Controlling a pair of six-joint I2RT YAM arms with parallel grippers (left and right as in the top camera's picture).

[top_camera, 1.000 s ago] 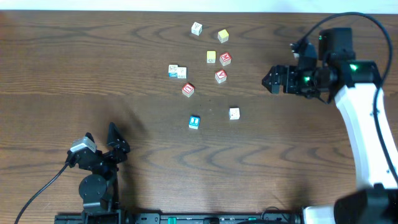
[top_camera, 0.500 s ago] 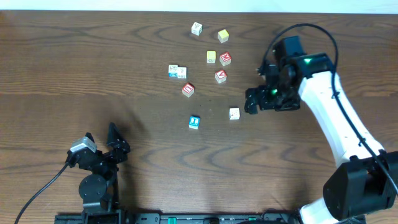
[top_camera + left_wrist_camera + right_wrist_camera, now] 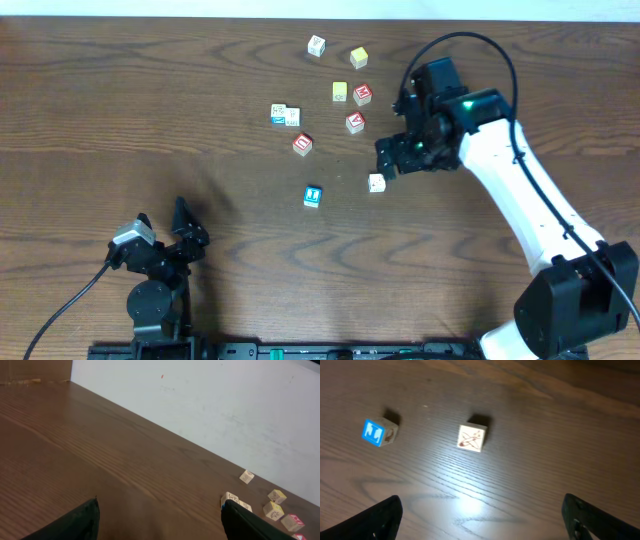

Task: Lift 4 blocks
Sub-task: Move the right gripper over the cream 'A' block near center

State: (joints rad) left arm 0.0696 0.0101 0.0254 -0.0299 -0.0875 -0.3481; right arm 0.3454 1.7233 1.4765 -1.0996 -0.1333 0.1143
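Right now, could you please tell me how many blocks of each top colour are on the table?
Red blocks: 3
Yellow blocks: 2
Blue block: 1
White blocks: 4
Total: 10

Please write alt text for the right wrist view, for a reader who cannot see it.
The open right pincer hangs over a dark wooden table. A white block lies ahead of it, and a blue block lies apart at the picture's left.
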